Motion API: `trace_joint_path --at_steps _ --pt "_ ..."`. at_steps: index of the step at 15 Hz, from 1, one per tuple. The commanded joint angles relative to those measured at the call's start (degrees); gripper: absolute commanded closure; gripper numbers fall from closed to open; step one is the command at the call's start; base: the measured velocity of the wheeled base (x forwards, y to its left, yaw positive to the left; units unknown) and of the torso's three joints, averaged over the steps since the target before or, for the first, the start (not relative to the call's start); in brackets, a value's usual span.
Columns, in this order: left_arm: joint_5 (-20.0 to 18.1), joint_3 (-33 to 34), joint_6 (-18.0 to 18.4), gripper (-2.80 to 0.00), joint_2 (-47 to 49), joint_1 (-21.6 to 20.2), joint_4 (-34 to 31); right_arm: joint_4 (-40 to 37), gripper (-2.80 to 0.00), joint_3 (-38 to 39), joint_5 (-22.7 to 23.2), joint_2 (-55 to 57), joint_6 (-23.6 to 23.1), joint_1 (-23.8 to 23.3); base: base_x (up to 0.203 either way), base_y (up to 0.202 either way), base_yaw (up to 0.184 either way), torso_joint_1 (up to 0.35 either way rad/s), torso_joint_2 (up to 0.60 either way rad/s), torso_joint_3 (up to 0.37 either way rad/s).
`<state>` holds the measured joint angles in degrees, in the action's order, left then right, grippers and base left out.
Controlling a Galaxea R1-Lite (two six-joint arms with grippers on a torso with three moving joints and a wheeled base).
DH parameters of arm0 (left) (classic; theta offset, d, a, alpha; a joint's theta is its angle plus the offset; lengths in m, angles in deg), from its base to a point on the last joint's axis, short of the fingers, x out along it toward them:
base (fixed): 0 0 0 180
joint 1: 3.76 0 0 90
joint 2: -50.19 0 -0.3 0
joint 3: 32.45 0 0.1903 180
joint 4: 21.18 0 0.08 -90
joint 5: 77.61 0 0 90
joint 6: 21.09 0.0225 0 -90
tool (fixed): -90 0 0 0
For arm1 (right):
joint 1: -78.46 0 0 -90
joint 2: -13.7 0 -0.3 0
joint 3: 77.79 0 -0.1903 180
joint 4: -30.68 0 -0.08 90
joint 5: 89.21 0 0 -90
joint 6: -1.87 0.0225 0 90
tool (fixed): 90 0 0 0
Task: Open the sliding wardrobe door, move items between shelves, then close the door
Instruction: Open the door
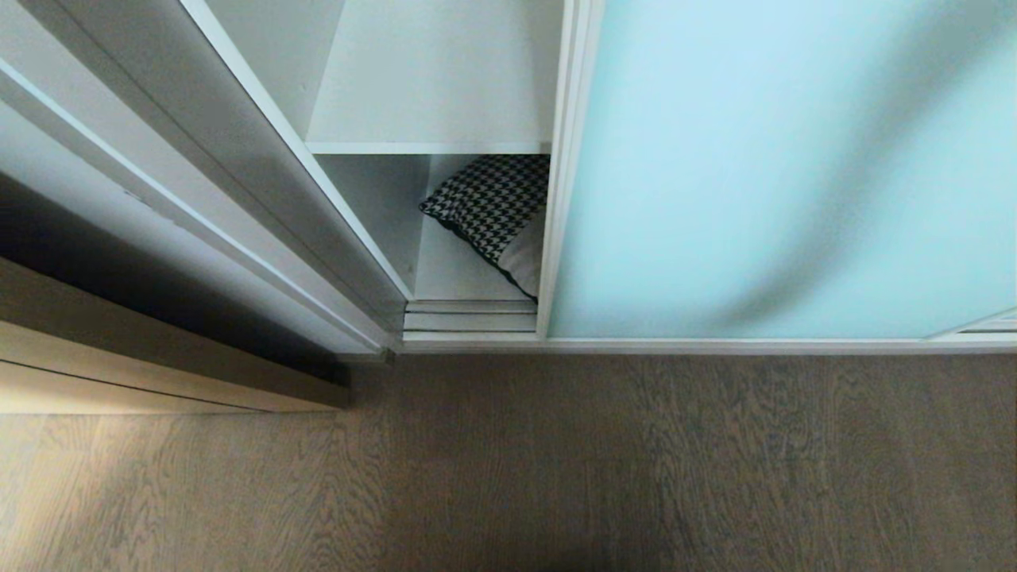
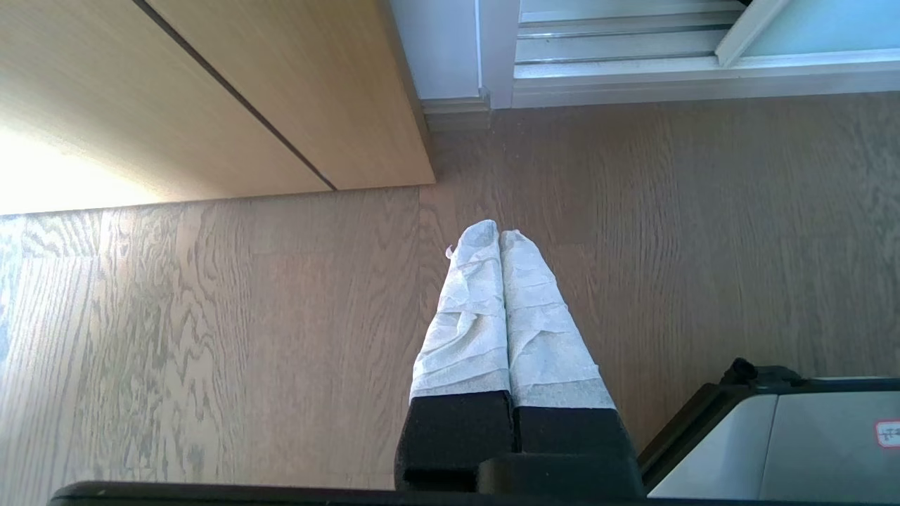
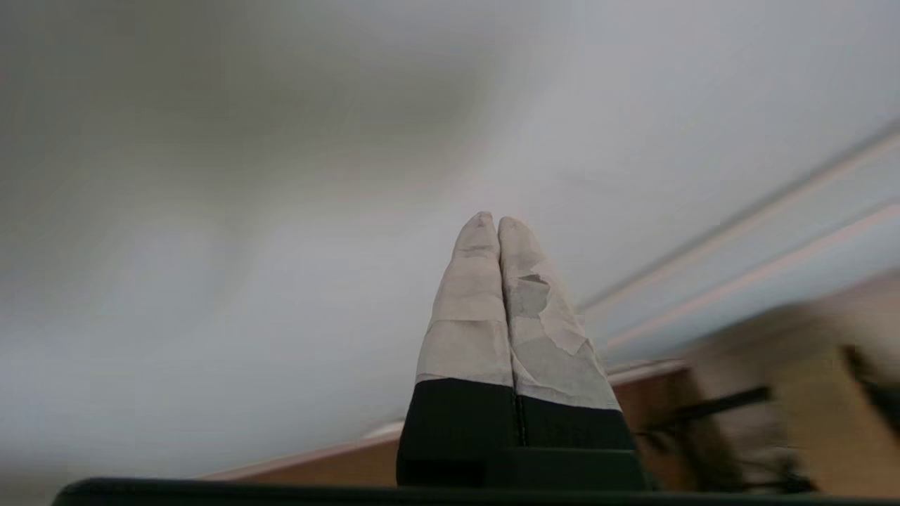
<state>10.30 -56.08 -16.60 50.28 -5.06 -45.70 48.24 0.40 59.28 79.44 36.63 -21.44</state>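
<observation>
Sliding wardrobe door partly open, cushion on lower shelf in gap. Left gripper pinched closed over floor, empty. Right gripper closed too, holding nothing.

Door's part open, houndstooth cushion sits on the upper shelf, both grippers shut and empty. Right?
Not quite. The head view shows the cushion on the lower shelf, under the bare upper shelf. The rest holds: the sliding door is partly open, and the left gripper and right gripper are shut and empty.
</observation>
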Motion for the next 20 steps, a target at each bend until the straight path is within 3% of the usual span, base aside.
trace_joint_path --at_steps 1,4,5,8,10,12,14,17,20 --pt "-0.02 0.0 0.0 0.0 0.08 -0.03 0.0 -4.1 0.0 -3.18 -0.25 4.42 -2.0 -0.57 0.0 0.0 0.0 0.0 0.0 0.0" --pt "-0.02 0.0 0.0 0.0 0.08 -0.03 0.0 -24.79 0.0 -11.29 -1.57 5.34 -4.81 2.38 0.0 0.0 0.0 0.0 0.0 0.0" --pt "-0.02 0.0 0.0 0.0 0.08 -0.03 0.0 -31.23 0.0 -13.18 -5.06 5.57 -8.57 4.58 0.0 0.0 0.0 0.0 0.0 0.0" --pt "-0.02 0.0 0.08 0.0 0.08 -0.03 0.0 -42.07 0.0 -16.8 -26.26 7.22 -22.37 12.52 0.0 0.0 0.0 0.0 0.0 0.0" --pt "-0.02 0.0 0.0 0.0 0.08 -0.03 0.0 -43.86 0.0 -19.89 -40.86 8.15 -25.05 17.28 0.0 0.0 0.0 0.0 0.0 0.0" --pt "-0.02 0.0 0.0 0.0 0.08 -0.03 0.0 -45.42 0.0 -21.48 -50.84 7.7 -30.24 22.94 0.0 0.0 0.0 0.0 0.0 0.0" --pt "-0.02 0.0 0.0 0.0 0.08 -0.03 0.0 -47.39 0.0 -21.02 -55.28 4.92 -33.48 27.32 0.0 0.0 0.0 0.0 0.0 0.0" --pt "-0.02 0.0 0.0 0.0 0.08 -0.03 0.0 -52.21 0.0 -17.92 -57.63 -1.1 -37.04 38.32 0.0 0.0 0.0 0.0 0.0 0.0" --pt "-0.02 0.0 0.0 0.0 0.08 -0.03 0.0 -54.75 0.0 -15.44 -64.96 -5.95 -42.52 50.27 0.0 0.0 0.0 0.0 0.0 0.0"
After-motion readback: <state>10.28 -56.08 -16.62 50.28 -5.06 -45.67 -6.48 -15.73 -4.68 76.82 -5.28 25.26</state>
